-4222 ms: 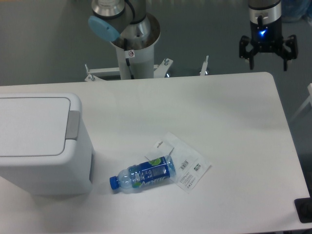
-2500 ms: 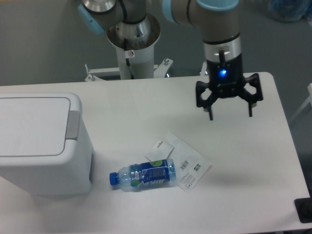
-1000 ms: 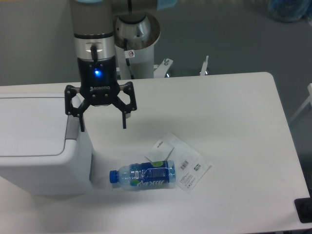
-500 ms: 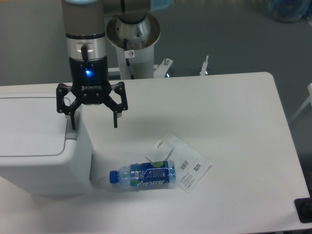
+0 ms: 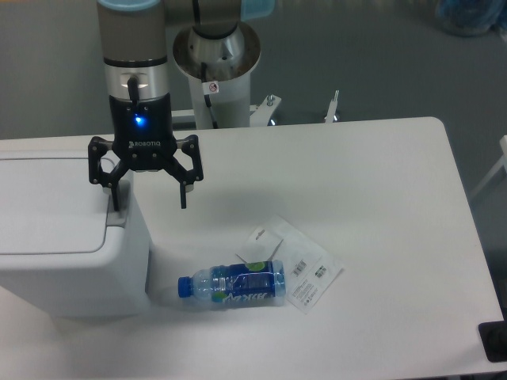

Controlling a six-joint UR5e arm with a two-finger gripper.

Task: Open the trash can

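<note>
The gripper [image 5: 149, 194] is hovering with jaws spread wide and holding nothing, straddling the right edge of the white trash can [image 5: 67, 237], which is sitting at the table's left (lid down). Judging by this, it is lining up; pressing the grey push tab [image 5: 120, 207] comes next.

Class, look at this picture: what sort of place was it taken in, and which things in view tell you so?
Probably a robotics lab or test workcell. A robot arm on a pedestal base holds its gripper over a plain white table, where a white trash can and a water bottle lie like test props.
</note>
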